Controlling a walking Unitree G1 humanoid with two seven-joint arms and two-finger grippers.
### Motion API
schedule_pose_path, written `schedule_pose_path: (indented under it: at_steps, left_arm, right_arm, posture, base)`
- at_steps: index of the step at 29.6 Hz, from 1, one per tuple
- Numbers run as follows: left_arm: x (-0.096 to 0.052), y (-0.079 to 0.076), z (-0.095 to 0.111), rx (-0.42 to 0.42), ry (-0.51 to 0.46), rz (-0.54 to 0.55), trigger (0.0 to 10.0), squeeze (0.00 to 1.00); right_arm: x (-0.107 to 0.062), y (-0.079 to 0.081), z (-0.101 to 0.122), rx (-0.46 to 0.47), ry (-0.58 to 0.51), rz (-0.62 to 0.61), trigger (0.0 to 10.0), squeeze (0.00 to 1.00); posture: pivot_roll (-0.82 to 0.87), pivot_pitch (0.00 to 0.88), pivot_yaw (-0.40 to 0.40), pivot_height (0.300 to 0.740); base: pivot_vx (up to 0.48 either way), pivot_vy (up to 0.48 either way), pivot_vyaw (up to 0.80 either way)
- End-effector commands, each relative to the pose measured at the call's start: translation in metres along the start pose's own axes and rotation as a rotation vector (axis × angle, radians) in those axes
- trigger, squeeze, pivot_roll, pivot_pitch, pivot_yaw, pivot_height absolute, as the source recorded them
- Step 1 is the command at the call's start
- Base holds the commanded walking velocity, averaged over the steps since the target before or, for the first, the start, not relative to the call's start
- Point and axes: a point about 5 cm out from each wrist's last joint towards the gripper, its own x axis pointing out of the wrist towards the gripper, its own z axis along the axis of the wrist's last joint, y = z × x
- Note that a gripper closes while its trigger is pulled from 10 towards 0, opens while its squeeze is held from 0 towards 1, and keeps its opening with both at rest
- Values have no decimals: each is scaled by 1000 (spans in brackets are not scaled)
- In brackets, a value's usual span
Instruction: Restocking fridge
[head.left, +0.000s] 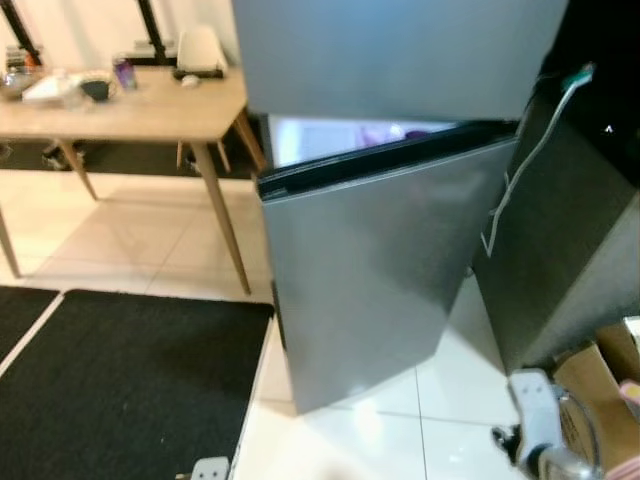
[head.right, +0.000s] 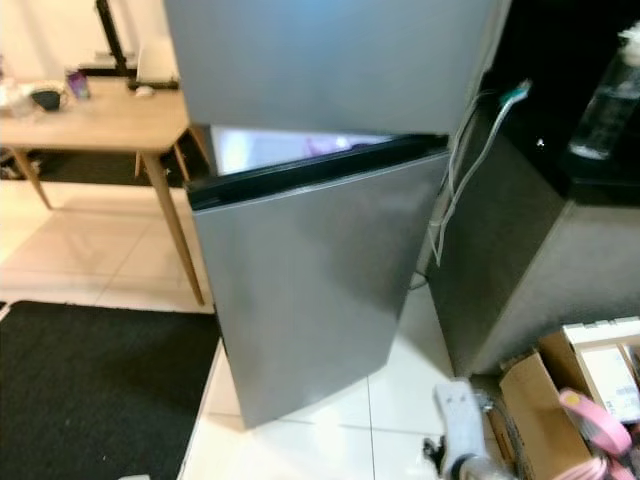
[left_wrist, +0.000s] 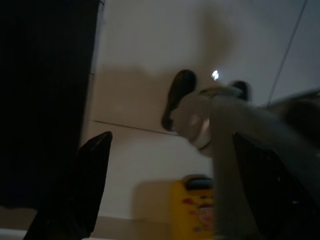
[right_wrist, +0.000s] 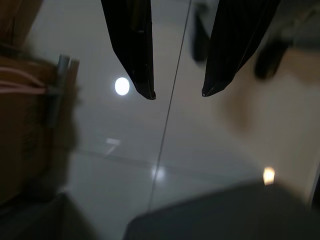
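The fridge (head.left: 400, 200), a tall silver two-door unit, stood directly ahead of me on the white tiled floor (head.left: 140, 235). Its lower door (head.left: 375, 275) hung ajar, swung out toward me, with a lit strip of the interior showing above its dark top edge. I judged that door stiff, smooth and probably slippery on its face, so the free edge or the top lip looked like the place to hook it. A white cable (head.left: 515, 185) dangled beside it against a dark cabinet (head.left: 570, 240). Both arms hung low: the left gripper (left_wrist: 165, 190) and the right gripper (right_wrist: 177, 92) each pointed at the floor with jaws apart, holding nothing. A cardboard box (head.right: 550, 410) sat to my right, a wooden tabletop (head.left: 130, 110) and black mat (head.left: 120, 380) to my left.
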Motion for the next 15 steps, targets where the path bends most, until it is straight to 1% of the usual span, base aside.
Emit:
schedule_pose_path:
  at_steps: [1,2,4,6,8,9,12,15]
  left_arm:
    - [-1,4,-4,6,14,16,10000,0]
    - [-1,4,-4,6,14,16,10000,0]
    - [-1,4,-3,7,14,14,10000,0]
    - [-1,4,-3,7,14,14,10000,0]
    - [-1,4,-4,21,23,16,10000,0]
    - [-1,4,-4,24,25,17,10000,0]
    - [-1,3,-4,30,28,17,10000,0]
    - [-1,3,-4,33,29,18,10000,0]
  right_arm:
    - [1,7,-4,-19,16,6,10000,0]
    - [1,8,-9,-23,31,4,10000,0]
    - [-2,11,-26,-28,82,-2,10000,0]
    - [-2,11,-26,-28,82,-2,10000,0]
    - [-7,15,-49,-49,161,3,10000,0]
    - [-8,17,-56,-62,187,8,10000,0]
    - [-11,21,-67,-98,226,24,10000,0]
    - [-13,23,-73,-109,243,29,10000,0]
  posture:
    - [-96,0,-11,740]
    - [-97,0,-9,740]
    - [-102,0,-8,740]
    - [-102,0,-8,740]
    - [-102,0,-9,740]
    - [-102,0,-9,740]
    - [-104,0,-7,740]
    - [-104,0,-7,740]
  base:
    - [0,0,719]
    - [0,0,719]
    - [0,0,716]
    - [0,0,719]
    - [0,0,706]
    - [0,0,706]
    - [0,0,706]
    - [0,0,706]
